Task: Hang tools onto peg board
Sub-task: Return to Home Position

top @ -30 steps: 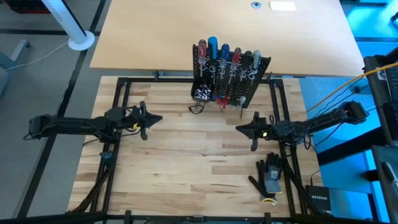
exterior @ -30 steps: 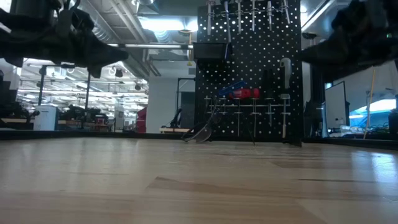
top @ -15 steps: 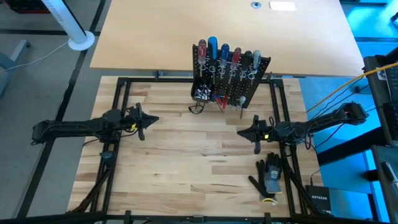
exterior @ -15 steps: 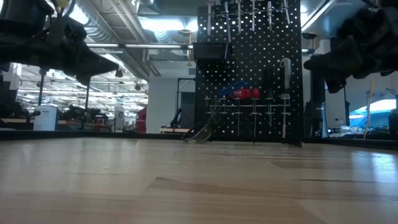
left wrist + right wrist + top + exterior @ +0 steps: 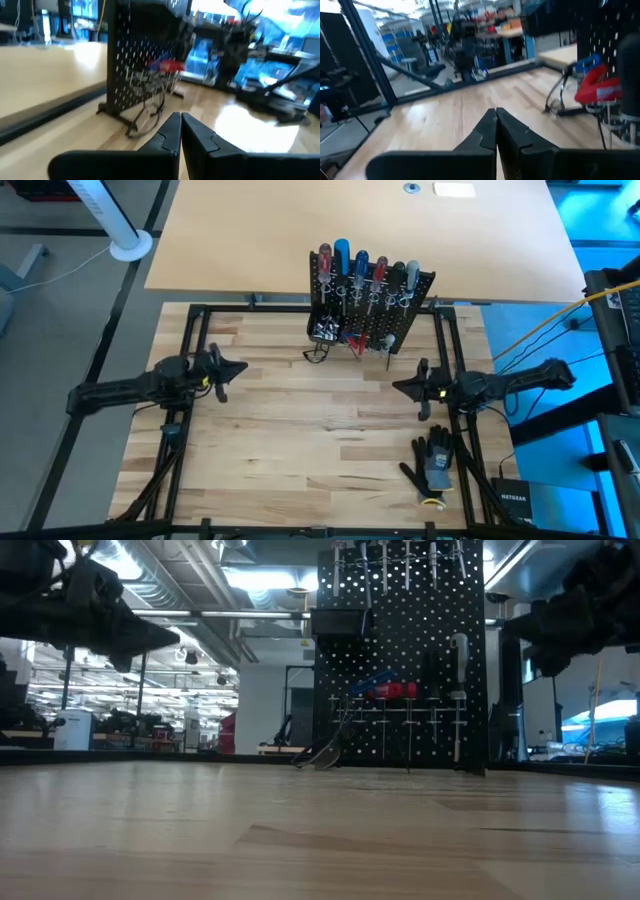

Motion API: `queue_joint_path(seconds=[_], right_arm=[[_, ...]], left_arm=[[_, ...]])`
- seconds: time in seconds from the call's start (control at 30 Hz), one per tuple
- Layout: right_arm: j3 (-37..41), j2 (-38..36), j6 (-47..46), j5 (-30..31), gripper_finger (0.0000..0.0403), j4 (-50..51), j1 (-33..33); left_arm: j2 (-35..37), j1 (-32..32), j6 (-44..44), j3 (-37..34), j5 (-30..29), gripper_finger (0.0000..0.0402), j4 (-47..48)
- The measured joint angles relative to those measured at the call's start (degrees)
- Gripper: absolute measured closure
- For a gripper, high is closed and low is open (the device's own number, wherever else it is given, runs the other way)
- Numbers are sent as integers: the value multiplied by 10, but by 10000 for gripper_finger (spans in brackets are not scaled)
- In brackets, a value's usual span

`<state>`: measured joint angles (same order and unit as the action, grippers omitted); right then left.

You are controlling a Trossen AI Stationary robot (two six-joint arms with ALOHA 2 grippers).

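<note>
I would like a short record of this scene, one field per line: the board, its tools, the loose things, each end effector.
peg board: upright at the far middle of the table
tools: handles in a row along the board's top; a red-handled one lower
eyeglasses: at the board's foot, on the left arm's side
glove: flat on the table beside the right arm
left end effector: shut, empty, above the table, apart from the board
right end effector: shut, empty, above the table, apart from the board
</note>
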<state>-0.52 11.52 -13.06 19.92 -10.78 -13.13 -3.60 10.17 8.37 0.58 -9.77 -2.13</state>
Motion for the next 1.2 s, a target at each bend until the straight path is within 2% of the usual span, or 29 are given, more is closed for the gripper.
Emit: queue_joint_path(seconds=[0.1,0.2,0.47,0.67,0.73,0.83,1.0,1.2], right_arm=[[0,-59,17,-4,398,38,0],[0,-112,29,4,398,67,0],[0,-101,50,-8,398,70,0],[0,-103,53,-104,398,79,0],[0,-102,58,-116,398,83,0],[0,-102,39,-109,398,84,0],[0,-101,29,-52,397,76,0],[0,-102,29,-47,397,75,0]], left_arm=[[32,0,-4,0,4,399,0],[34,0,-13,0,6,400,1],[34,0,-7,0,38,399,6],[30,0,0,0,42,399,7],[30,0,-15,0,41,399,7],[30,0,-28,0,42,398,7],[30,0,-28,0,42,398,7],[30,0,-28,0,41,398,7]])
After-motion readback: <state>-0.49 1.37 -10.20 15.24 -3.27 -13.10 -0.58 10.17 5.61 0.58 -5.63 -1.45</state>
